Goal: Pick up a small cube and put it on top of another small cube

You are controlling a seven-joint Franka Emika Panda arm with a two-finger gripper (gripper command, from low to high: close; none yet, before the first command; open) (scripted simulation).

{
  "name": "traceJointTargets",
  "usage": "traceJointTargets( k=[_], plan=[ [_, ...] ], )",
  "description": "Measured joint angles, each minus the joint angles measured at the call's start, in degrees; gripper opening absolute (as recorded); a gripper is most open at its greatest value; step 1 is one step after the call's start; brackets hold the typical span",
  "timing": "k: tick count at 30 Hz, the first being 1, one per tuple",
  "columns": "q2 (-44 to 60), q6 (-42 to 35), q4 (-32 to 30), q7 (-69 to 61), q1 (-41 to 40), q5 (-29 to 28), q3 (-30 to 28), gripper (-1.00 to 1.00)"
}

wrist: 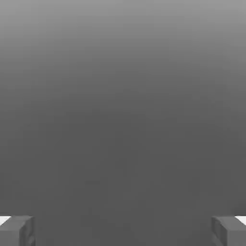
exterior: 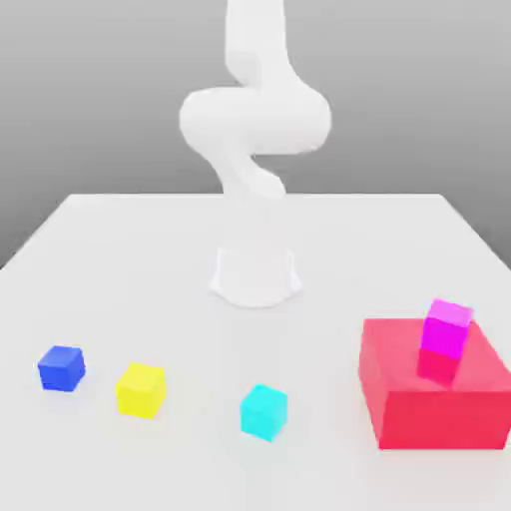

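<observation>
Gripper (wrist: 123, 230) fingers spread wide, holding nothing, facing blank grey backdrop. Small solid deep-blue cube (exterior: 61, 368) sits lower left of exterior view on white table (exterior: 150, 259), just beside yellow cube (exterior: 140, 389); likely reach: down and toward it.

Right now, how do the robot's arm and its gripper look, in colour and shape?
The arm is plain white, with thick, rounded, smooth segments rising from a round white base. No cables or markings are visible on it. The gripper has two blocky dark grey fingers with white edges at their outer corners.
</observation>
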Motion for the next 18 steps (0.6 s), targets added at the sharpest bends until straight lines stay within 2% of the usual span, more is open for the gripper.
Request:
traceJointTargets(
  k=[9,18],
  plan=[
    [18.14,10.54,-8.55,19.89,-15.22,-3.07,-1.73,0.0],
    [35.87,20.98,-16.97,37.22,-26.21,-3.06,-7.9,0.0]
  ],
)
